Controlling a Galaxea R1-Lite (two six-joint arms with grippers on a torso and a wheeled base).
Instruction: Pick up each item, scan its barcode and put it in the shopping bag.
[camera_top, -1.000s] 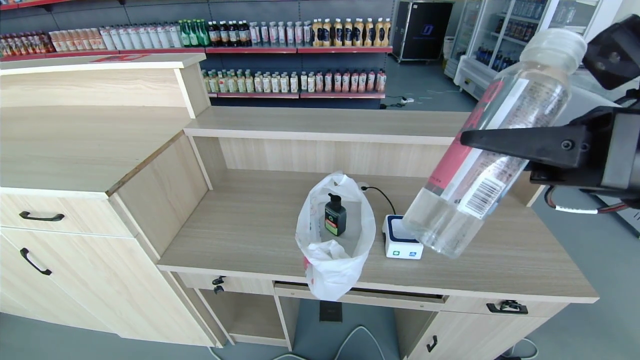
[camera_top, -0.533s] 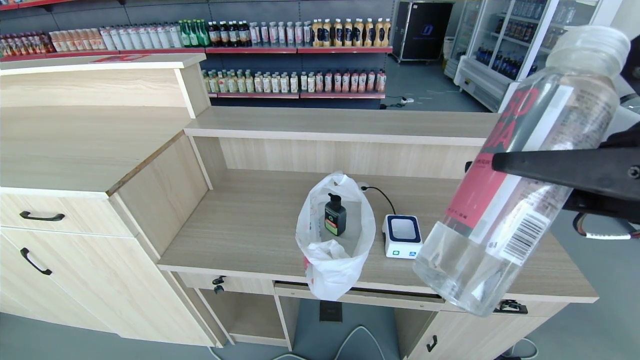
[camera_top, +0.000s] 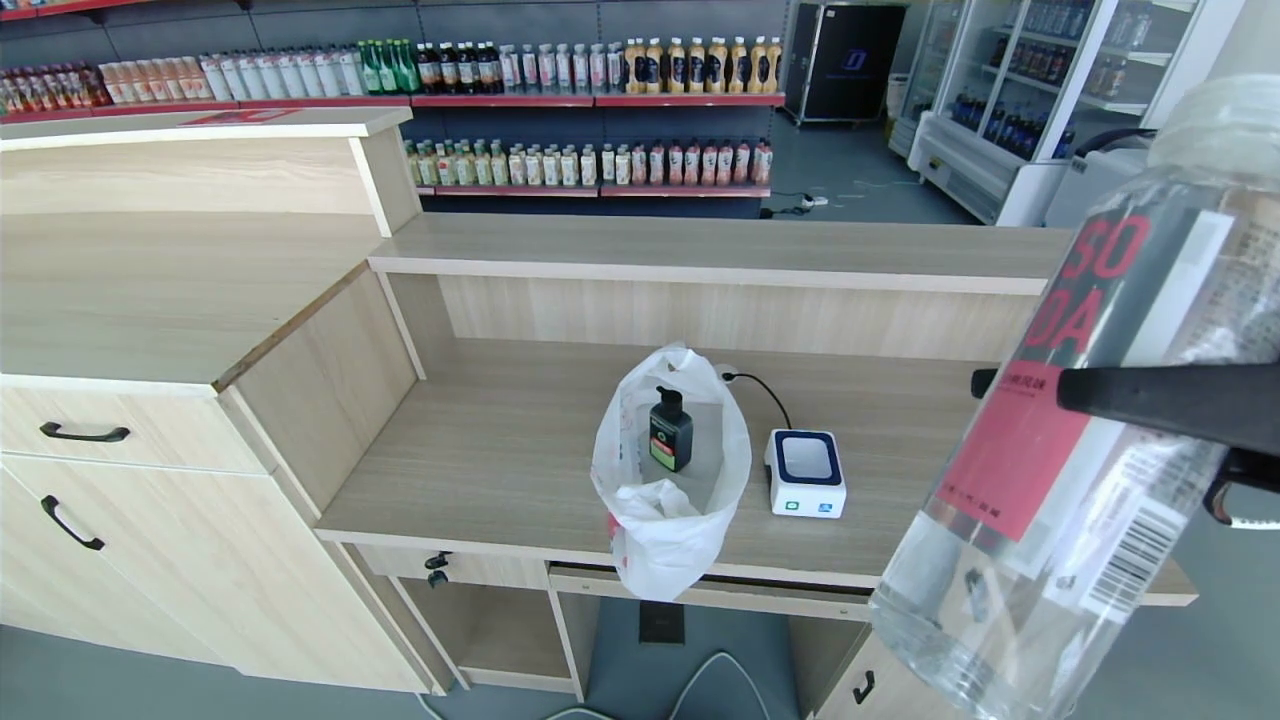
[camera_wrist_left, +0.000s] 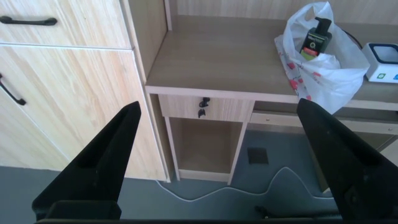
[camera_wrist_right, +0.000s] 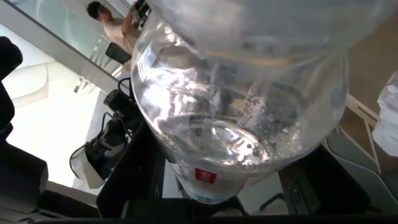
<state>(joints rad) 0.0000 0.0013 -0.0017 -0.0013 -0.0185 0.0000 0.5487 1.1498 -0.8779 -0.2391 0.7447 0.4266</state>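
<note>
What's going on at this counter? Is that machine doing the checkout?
Yes, it is a robot bagging shop goods. Its right gripper has its jaws shut on a clear soda bottle, tilted in the air on the robot's right. On the counter a white scanner stands beside a white shopping bag with a dark pump bottle inside. The left gripper hangs open and empty.

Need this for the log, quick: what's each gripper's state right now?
Left gripper: open, holding nothing.
Right gripper: shut on the bottle.
</note>
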